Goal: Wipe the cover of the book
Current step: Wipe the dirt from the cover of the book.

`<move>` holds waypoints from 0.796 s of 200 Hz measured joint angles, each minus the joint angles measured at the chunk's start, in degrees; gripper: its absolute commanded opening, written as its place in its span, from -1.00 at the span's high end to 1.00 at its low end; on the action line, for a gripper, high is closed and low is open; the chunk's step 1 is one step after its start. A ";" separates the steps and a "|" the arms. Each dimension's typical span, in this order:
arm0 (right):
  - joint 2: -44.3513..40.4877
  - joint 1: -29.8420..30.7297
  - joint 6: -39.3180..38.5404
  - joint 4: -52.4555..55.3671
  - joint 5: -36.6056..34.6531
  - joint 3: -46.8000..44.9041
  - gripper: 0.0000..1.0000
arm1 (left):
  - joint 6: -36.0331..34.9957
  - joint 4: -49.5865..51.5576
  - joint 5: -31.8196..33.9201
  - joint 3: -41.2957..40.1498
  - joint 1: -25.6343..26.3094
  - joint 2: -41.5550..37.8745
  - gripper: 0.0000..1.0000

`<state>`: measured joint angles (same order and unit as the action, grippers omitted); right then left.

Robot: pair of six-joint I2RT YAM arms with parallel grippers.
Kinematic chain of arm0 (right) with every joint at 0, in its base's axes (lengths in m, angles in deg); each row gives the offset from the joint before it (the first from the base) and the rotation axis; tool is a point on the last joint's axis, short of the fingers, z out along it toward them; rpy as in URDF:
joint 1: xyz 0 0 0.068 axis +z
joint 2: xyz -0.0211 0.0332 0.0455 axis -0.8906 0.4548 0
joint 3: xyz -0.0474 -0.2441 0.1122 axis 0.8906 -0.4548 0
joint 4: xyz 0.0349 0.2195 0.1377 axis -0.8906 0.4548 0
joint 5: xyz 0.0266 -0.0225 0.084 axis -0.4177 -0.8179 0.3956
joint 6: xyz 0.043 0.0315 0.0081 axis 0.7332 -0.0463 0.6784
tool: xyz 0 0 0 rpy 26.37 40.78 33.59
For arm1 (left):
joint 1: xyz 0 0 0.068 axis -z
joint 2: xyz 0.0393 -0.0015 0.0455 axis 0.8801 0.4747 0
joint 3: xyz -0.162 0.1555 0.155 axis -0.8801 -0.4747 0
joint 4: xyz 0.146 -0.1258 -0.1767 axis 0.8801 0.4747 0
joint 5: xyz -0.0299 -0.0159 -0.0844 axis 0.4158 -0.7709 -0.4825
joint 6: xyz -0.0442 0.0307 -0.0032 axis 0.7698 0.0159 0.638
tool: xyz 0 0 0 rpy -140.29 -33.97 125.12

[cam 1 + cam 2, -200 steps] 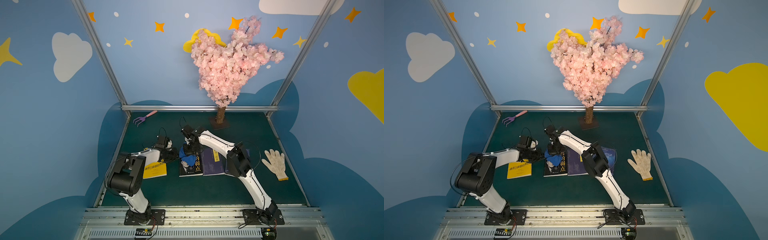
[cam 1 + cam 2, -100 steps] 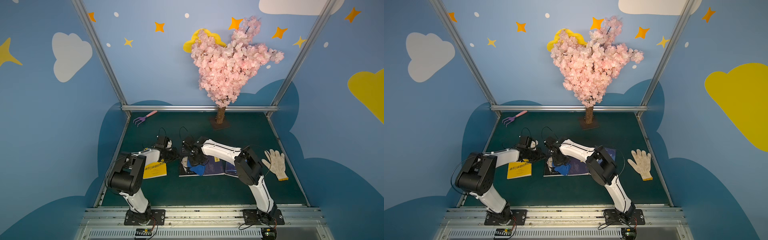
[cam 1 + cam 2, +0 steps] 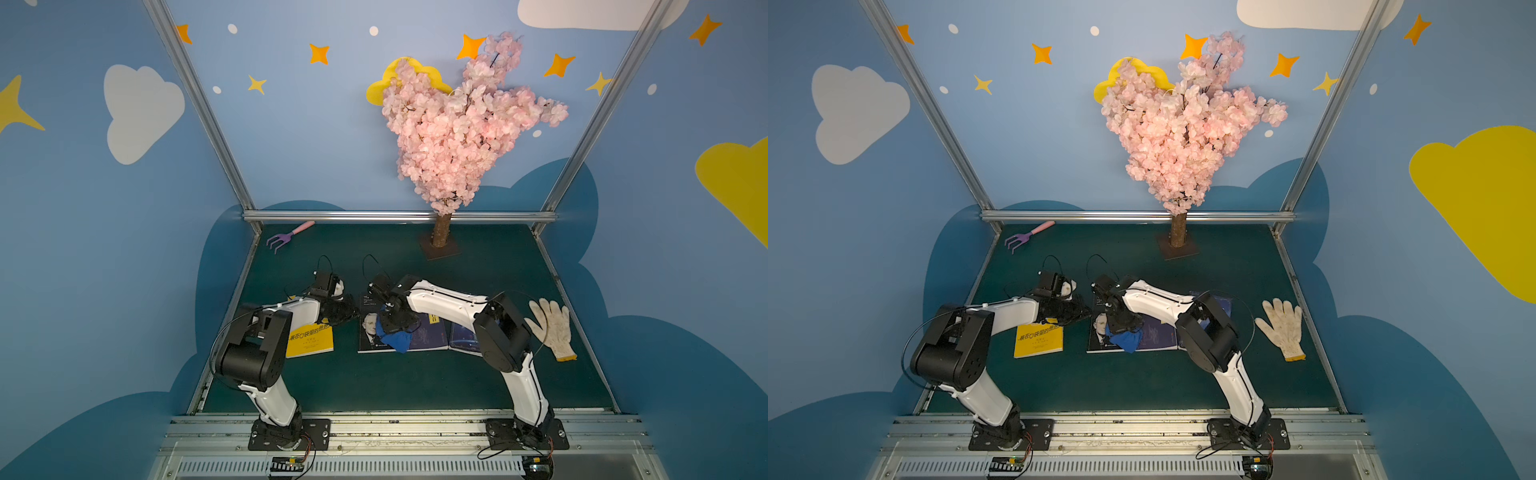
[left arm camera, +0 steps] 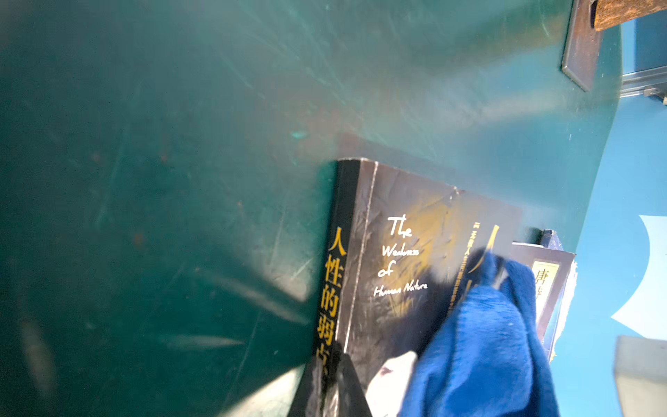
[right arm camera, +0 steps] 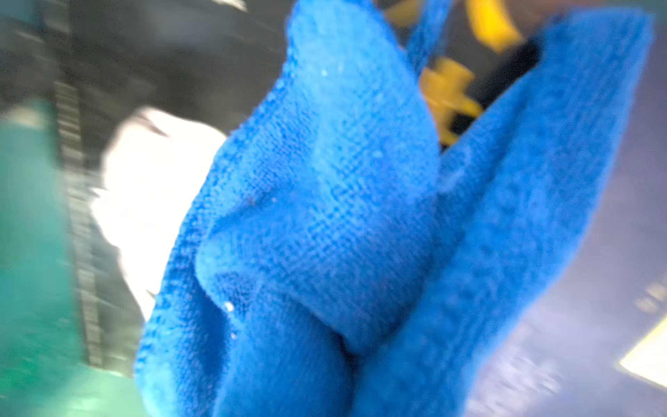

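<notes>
Four books lie on the green mat (image 3: 374,386). The one being wiped is the dark book (image 3: 368,320) with a portrait on its cover. Taking 12 o'clock as the back wall, it lies flat near the mat's centre, a touch toward 8 o'clock. The right gripper (image 3: 394,325) stands over the cover's 4 o'clock part with the blue cloth (image 3: 397,340) bunched beneath it. Its jaws are buried in the fabric, pinching it, and the cloth's loose end spills past the cover's 6 o'clock edge. The left gripper (image 3: 350,312) has its jaws pressed together, with the tip at the book's 9 o'clock edge, by my reading to steady it.

I judge the wipe under way, not finished. The cloth is on the cover, but the title strip toward 12 o'clock lies bare, and no dirt shows which parts are done. What is left is to cover the rest and lift off.

Both top views give the layout that the wrist cameras miss. The yellow book (image 3: 309,343) is at 9 o'clock and the purple book (image 3: 428,332) touches the dark one's 3 o'clock side. A blue book (image 3: 463,343) lies beyond that, and the white glove (image 3: 550,328) is at 3 o'clock, well apart. Only the left wrist view shows the title lettering (image 4: 397,256), the spine (image 4: 334,274) and creases in the glossy cover. The right wrist view is about half cloth, smeared, with no finger visible.
</notes>
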<state>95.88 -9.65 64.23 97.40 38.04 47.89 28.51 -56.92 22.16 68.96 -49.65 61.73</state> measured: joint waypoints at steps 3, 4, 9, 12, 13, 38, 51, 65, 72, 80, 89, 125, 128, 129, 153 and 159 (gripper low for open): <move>-0.46 -0.26 0.04 -0.24 0.11 -0.66 1.00 | 0.00 0.00 0.02 0.00 0.00 0.00 0.76; -0.63 -0.39 0.04 -0.37 0.17 -0.98 1.00 | 0.00 0.00 0.00 0.00 0.00 0.00 0.75; -1.20 -0.76 0.15 -0.72 0.46 -1.84 1.00 | 0.00 0.00 0.00 0.00 0.00 0.00 0.75; -1.55 -0.96 0.20 -0.96 0.70 -2.34 1.00 | 0.00 -0.02 0.00 0.00 0.00 0.00 0.75; -1.60 -1.01 0.20 -1.01 0.72 -2.43 1.00 | 0.00 -0.02 0.00 0.00 0.00 0.00 0.75; -0.74 -0.68 0.87 -0.59 2.05 -0.94 1.00 | 0.00 -0.02 0.04 0.00 0.00 0.00 0.75; 1.55 0.48 1.20 2.49 0.98 2.97 1.00 | 0.00 -0.04 0.02 0.00 0.00 0.07 0.75; 5.05 2.36 1.42 5.64 0.17 8.79 1.00 | 0.00 -0.11 -0.07 0.00 -0.02 0.15 0.75; 6.58 3.41 1.42 6.54 -0.22 11.34 1.00 | 0.02 -0.17 -0.09 0.00 -0.04 0.15 0.75; 7.76 4.59 1.40 7.02 -0.57 13.29 1.00 | 0.02 -0.33 -0.11 0.00 -0.04 0.22 0.75; 8.24 5.35 1.27 6.97 -0.76 14.01 1.00 | 0.02 -0.37 -0.11 0.00 -0.07 0.24 0.75; 4.66 3.80 0.59 2.60 0.90 7.41 1.00 | 0.00 -0.33 -0.04 0.04 -0.07 0.26 0.75; 3.98 3.39 0.57 1.90 1.27 6.29 1.00 | 0.00 -0.31 -0.04 0.04 -0.07 0.26 0.75; 3.82 3.28 0.57 1.75 1.31 6.05 1.00 | 0.00 -0.31 -0.04 0.04 -0.07 0.24 0.75; -0.02 -0.11 0.68 -1.29 3.93 0.09 1.00 | 0.00 -0.33 -0.02 0.04 -0.04 0.26 0.75; -0.35 -0.74 0.85 -1.44 4.59 -0.42 1.00 | 0.00 -0.33 -0.02 0.04 -0.04 0.26 0.75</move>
<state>95.53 -10.39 65.08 95.96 42.63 47.47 28.51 -57.25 22.14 69.00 -49.69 61.99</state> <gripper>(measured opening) 0.117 0.124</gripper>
